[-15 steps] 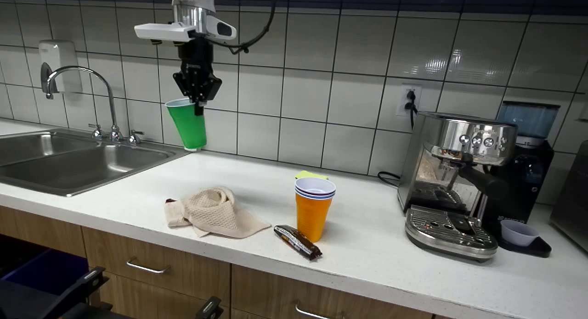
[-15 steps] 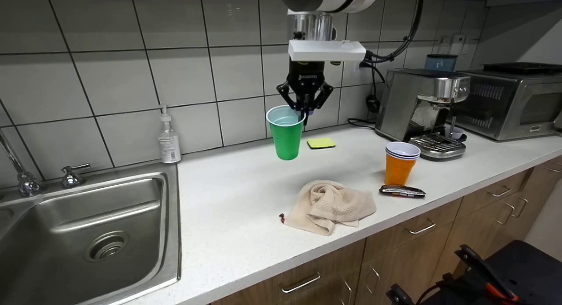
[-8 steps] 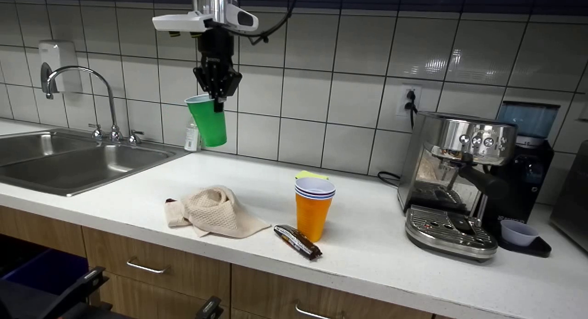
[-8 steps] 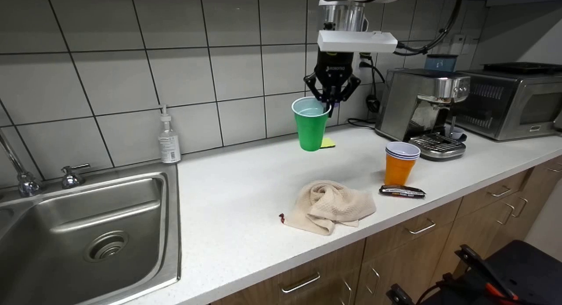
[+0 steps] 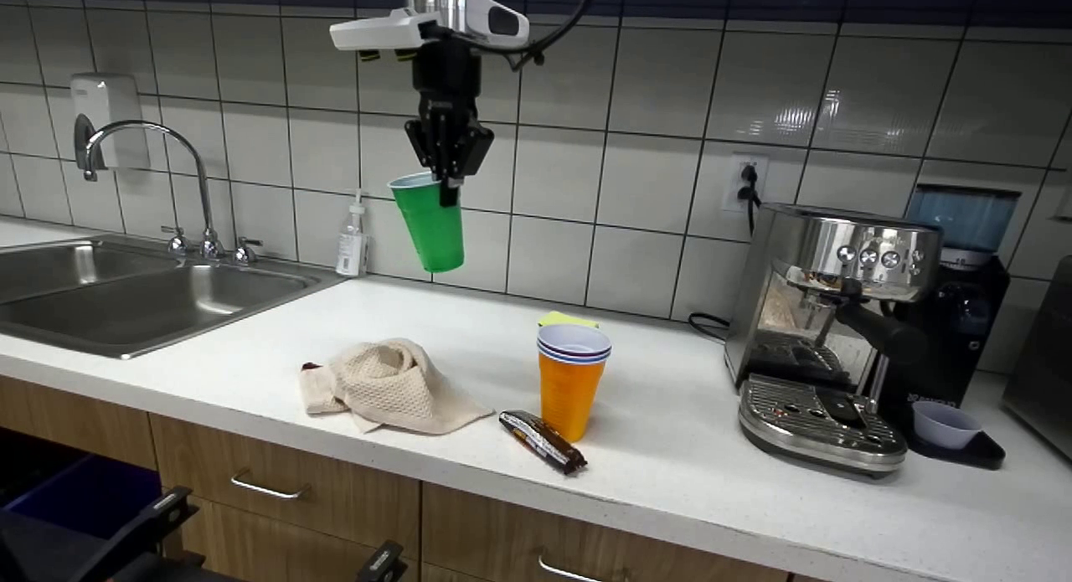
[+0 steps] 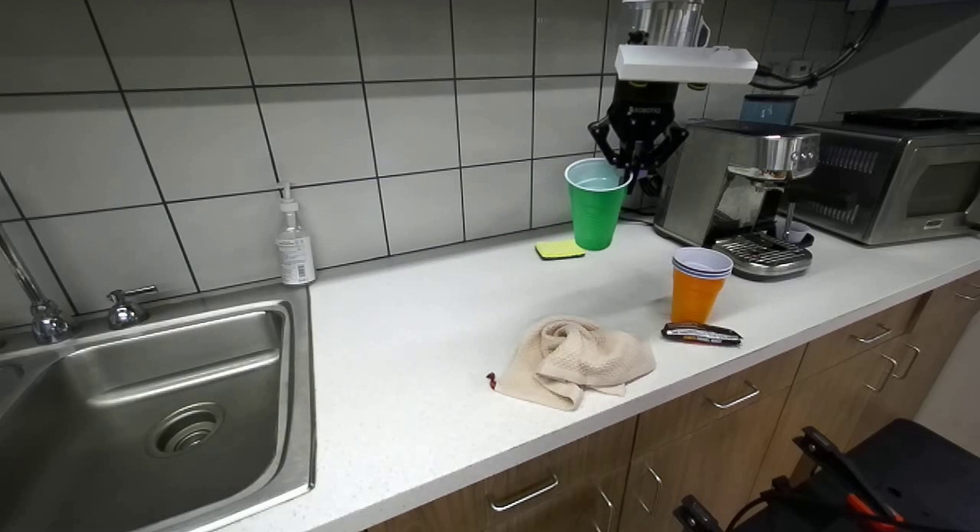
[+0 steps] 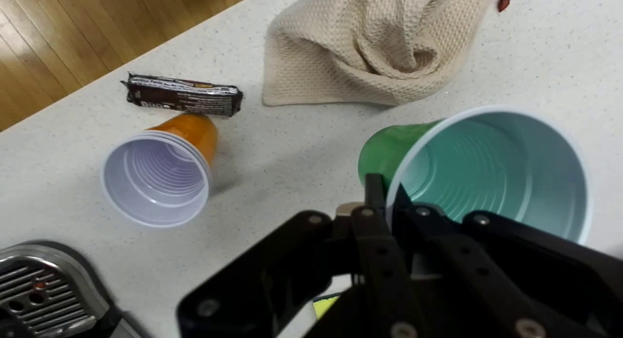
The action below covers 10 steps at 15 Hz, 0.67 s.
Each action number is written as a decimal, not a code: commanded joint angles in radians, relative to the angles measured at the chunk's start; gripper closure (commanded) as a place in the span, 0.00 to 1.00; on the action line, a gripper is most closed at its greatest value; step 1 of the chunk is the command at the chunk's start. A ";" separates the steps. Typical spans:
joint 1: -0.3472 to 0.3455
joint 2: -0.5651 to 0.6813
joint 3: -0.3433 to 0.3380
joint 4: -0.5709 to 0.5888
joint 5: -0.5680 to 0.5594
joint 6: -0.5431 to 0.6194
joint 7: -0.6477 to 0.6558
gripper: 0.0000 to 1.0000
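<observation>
My gripper [image 7: 388, 189] is shut on the rim of a green plastic cup [image 7: 482, 168], one finger inside and one outside the wall. The cup hangs tilted above the counter in both exterior views [image 5: 431, 230] [image 6: 596, 218], with its pale mouth facing up. A stack of orange cups [image 5: 574, 398] with pale insides stands upright on the counter, below and apart from the green cup; it also shows in the wrist view [image 7: 197, 131]. A dark wrapped bar [image 7: 182, 96] lies beside the stack. A crumpled beige cloth [image 6: 570, 356] lies nearby.
A yellow sponge [image 6: 559, 249] lies near the tiled wall. A steel coffee machine [image 5: 754, 297], a grinder [image 5: 963, 314] and a microwave [image 6: 880, 180] stand at one end. A steel sink [image 6: 176, 363] and a soap bottle [image 6: 295, 245] are at the opposite end.
The gripper has moved with the green cup to the right in both exterior views, away from the sink and toward the coffee machine. The soap bottle behind the cup has come into sight.
</observation>
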 commanded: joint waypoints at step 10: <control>-0.132 -0.037 -0.079 -0.041 -0.066 -0.008 0.030 0.99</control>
